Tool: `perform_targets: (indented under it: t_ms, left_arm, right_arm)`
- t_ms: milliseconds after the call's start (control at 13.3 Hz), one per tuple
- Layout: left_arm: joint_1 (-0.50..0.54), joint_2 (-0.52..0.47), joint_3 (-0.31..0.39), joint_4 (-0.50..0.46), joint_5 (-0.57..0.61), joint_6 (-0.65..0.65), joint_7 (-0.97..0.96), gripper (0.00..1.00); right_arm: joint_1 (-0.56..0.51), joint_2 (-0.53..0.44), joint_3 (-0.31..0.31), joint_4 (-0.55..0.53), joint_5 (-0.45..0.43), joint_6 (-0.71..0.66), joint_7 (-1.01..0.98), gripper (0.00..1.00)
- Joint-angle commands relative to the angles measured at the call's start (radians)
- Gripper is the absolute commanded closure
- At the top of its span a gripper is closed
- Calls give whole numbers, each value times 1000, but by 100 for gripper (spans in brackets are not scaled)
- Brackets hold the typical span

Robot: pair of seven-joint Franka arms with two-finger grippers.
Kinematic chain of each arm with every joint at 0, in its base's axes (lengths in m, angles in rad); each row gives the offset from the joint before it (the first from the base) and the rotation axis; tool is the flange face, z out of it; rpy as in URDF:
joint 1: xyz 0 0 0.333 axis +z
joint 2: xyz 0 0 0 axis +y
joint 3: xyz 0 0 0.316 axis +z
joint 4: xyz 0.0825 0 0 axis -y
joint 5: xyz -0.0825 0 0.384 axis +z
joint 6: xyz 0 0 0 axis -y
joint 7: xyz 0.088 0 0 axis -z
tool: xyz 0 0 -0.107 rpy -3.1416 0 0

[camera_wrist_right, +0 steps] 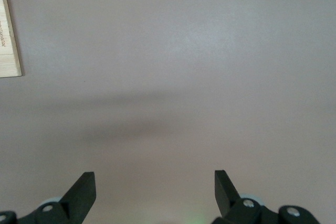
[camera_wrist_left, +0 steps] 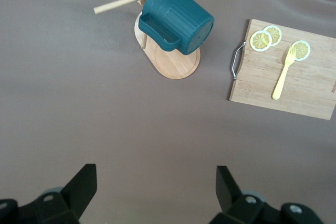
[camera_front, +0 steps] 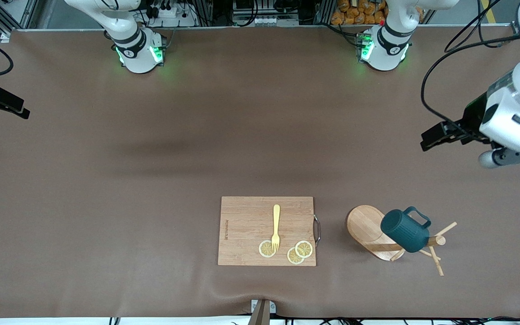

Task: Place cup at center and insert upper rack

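A brown table (camera_front: 106, 180) carries a cutting board (camera_front: 246, 225) near its front edge, with a fork (camera_front: 276, 225) and lemon slices (camera_front: 299, 252) on it. Beside the board, toward the left arm's end, a wooden cup stand (camera_front: 368, 230) holds a dark green cup (camera_front: 405, 230) hung tilted on a peg, its mouth toward the stand's post and its handle uppermost. The left gripper (camera_wrist_left: 156, 192) hangs over bare table with fingers apart; the right gripper (camera_wrist_right: 155, 192), likewise spread, waits. The cup is off-centre; any lift would call for a grasp along its ribbed body.
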Motion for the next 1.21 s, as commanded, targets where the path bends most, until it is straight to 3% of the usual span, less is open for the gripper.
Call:
perform_targets:
  t_ms: [0, 151, 226, 528, 1131]
  left_arm:
    - [28, -58, -61, -57, 53, 30, 29, 0]
    - [133, -75, -185, -80, 58, 30, 36, 0]
    - [158, -96, -208, -107, 78, 33, 46, 0]
    - [196, -210, -213, -263, 96, 75, 124, 0]
    - [210, -267, -181, -356, 98, 76, 128, 0]
  right_arm:
    - [-6, -19, 1, -8, 6, -7, -13, 0]
    - [-7, -19, 1, -13, 6, -7, -14, 0]
    - [-9, -19, 0, -13, 6, -5, -14, 0]
    - [-6, -18, 0, -13, 6, -5, -14, 0]
    - [-7, -18, 0, -13, 6, -5, -14, 0]
